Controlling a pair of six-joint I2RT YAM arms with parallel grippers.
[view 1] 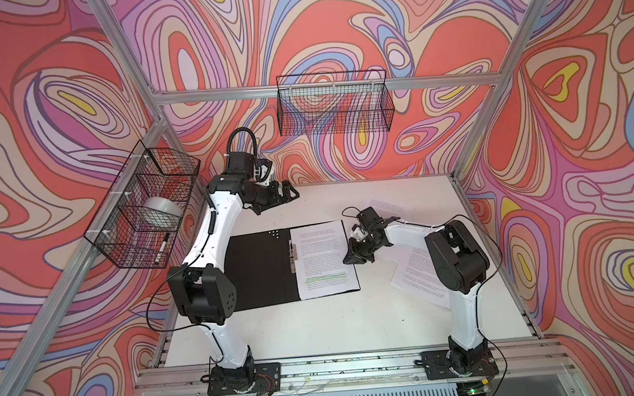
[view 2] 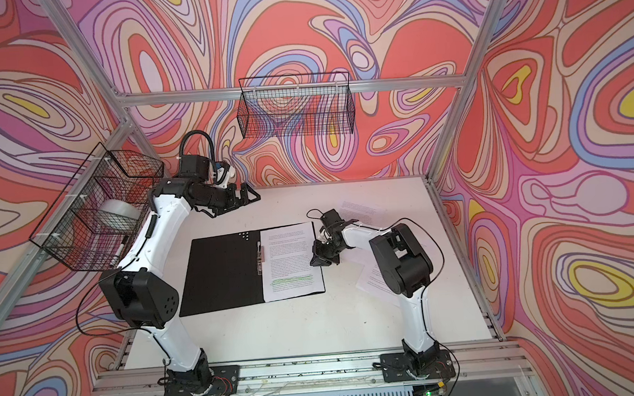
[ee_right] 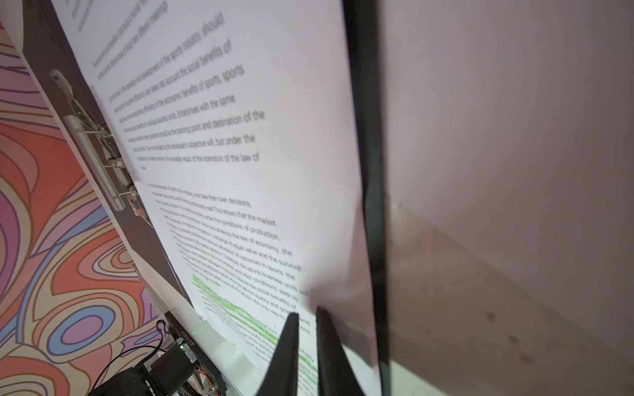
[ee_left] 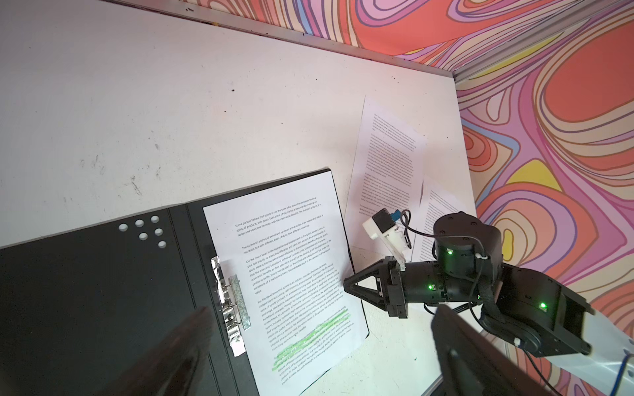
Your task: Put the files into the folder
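Slide highlighted sheet point(view 1: 321, 259) flush to folder's point(view 1: 259, 270) spine clip point(view 1: 293, 255) with clenched right gripper point(view 1: 347, 260), grasp uncertain; leave released left gripper point(view 1: 277, 203) beyond folder.

swirling red-pink wallpaper point(view 1: 335, 24) is covering the walls behind aluminium rails point(view 1: 226, 95). a white tabletop point(view 1: 316, 327) is lying lower centre. a long wire basket point(view 1: 334, 103) is hanging upper centre, another basket point(view 1: 178, 169) middle left.

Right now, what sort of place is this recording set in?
Probably a purpose-built robot test cell, not a real office: an aluminium frame carrying swirl-patterned backdrop walls boxes in a white table, the left arm and right arm are mounted on a front rail, and wire baskets hang from the frame.
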